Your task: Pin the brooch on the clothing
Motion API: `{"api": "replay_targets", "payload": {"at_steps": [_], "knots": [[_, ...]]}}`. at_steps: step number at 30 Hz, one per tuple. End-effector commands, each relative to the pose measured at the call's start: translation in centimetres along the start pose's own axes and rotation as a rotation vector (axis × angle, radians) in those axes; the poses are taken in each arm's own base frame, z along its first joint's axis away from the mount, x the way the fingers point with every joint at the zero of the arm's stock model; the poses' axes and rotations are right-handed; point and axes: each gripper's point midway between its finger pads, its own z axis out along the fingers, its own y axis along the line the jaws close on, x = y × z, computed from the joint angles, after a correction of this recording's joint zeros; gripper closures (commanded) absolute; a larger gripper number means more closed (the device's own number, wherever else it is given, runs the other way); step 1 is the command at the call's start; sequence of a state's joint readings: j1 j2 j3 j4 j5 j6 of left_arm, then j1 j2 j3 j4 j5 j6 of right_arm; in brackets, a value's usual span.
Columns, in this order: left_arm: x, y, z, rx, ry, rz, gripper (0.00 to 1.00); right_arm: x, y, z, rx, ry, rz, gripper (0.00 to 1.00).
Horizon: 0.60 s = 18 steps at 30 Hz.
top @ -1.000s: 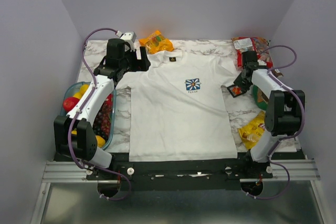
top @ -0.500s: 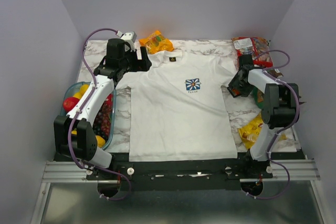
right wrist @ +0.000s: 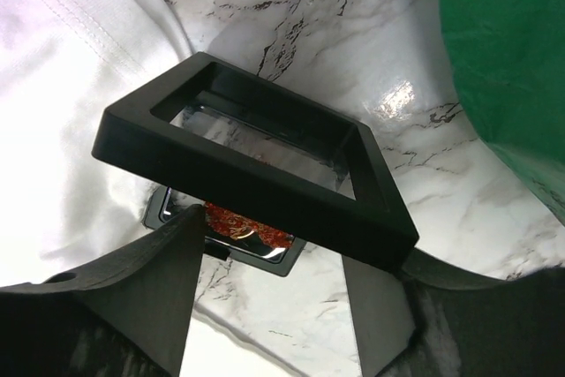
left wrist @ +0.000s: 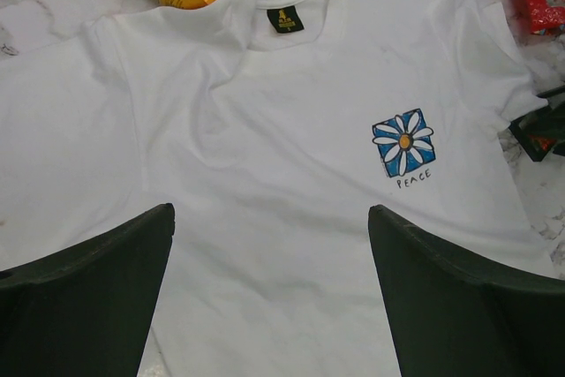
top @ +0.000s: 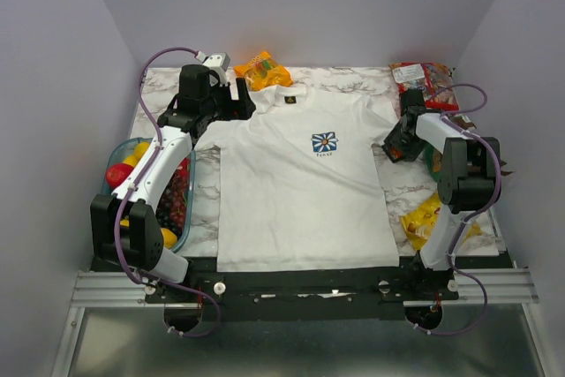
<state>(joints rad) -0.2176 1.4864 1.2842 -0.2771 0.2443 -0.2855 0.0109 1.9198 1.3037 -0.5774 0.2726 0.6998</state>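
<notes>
- Top view: one white short-sleeved T-shirt [top: 300, 200] lies flat on the marble table [top: 406, 190]. The left gripper [top: 244, 105] is at one shoulder, and the right gripper [top: 396, 145] is beside the opposite sleeve.
- Left wrist view: jaws wide apart and empty, above the shirt's chest.
- Right wrist view: one orange-red brooch [right wrist: 247, 222] lies in one open black square-framed case [right wrist: 256, 161]. The jaws are apart and straddle the case; contact cannot be told.

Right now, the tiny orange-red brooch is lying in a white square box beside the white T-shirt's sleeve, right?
Not quite. The square box is black, not white. The right wrist view shows the tiny orange-red brooch in it, beside the sleeve of the white T-shirt.
</notes>
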Motion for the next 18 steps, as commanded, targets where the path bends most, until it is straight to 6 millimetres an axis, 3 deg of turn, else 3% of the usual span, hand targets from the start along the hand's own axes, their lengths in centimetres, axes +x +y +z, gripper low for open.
{"api": "replay_targets", "payload": {"at_steps": [1,9,18], "knots": [[-0.7,-0.3,-0.4,0.019,-0.024,-0.001,0.01,-0.1,-0.8,0.5,0.055,-0.002,0.017,0.37],[-1.1,-0.2,-0.7,0.016,-0.036,0.000,0.01,-0.1,-0.8,0.3,0.039,-0.005,0.010,0.55],[-1.1,-0.3,-0.7,0.021,-0.035,-0.005,0.01,-1.1,-1.1,-1.5,0.014,-0.061,-0.013,0.59]]}}
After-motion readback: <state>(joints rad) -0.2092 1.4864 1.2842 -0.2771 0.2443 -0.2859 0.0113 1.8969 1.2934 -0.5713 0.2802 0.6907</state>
